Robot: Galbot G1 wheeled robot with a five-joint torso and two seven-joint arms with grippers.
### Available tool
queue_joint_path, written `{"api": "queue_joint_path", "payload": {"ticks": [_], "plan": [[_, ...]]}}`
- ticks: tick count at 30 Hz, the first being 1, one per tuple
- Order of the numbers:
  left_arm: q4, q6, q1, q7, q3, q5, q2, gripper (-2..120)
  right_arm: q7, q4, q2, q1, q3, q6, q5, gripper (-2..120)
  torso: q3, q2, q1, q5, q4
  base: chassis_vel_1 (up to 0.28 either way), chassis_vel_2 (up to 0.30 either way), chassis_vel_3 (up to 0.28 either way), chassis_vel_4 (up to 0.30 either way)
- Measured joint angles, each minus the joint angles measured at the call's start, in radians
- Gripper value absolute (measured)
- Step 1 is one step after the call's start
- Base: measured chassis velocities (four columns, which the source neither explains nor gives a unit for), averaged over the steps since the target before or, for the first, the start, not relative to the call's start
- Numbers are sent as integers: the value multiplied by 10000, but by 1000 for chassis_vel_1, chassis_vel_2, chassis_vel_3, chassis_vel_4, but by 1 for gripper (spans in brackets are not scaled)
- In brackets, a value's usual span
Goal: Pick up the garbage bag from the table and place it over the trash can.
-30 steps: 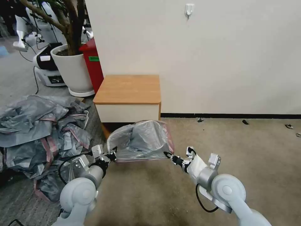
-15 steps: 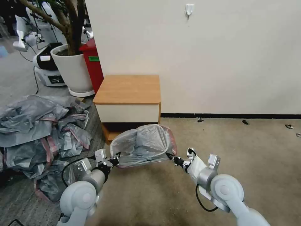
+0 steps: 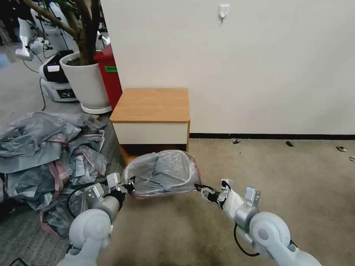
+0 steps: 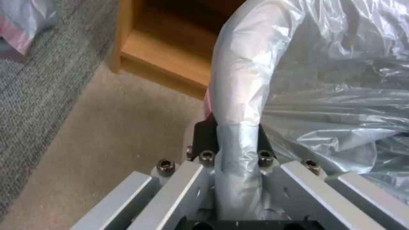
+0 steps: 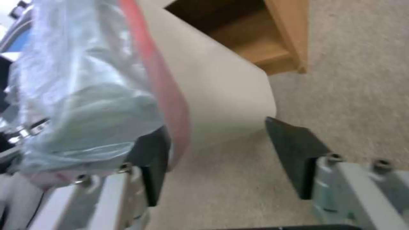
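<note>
With the thin crinkled grey plastic garbage bag [image 3: 162,171] draping over the cream rectangular plastic trash can [image 5: 221,92], the left tool [image 4: 236,140] is pinching its rim while the right tool [image 5: 217,156], jaws spread, is apparently letting go, so easing the film down evenly matters.

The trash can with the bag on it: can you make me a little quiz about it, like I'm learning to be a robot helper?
1. True or false: the garbage bag lies on top of the table.
2. Fill in: the right claw, beside the trash can, is ___ (open or shut).
3. What does the left claw pinch? A. the garbage bag B. the table C. the white planter pot

Key: 1. False, the bag is draped over the trash can on the floor in front of the table. 2. Open. 3. A.
</note>
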Motion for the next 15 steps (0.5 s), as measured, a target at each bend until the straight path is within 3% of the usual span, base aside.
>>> {"api": "queue_joint_path", "payload": {"ticks": [3, 8, 15], "plan": [[97, -2, -69, 109, 33, -41, 196, 2, -556, 24, -125, 13, 12, 38, -15, 80, 0, 1, 0, -1, 0, 0, 0, 0, 0], [128, -6, -115, 207, 31, -75, 389, 2, -1113, -102, -253, -32, 93, 26, 34, 96, 0, 0, 0, 0, 0, 0, 0, 0, 0], [195, -109, -81, 695, -44, -157, 772, 2, -1626, -339, -607, 298, 399, -31, 1003, 99, 0, 0, -1, -1, 0, 0, 0, 0, 0]]}}
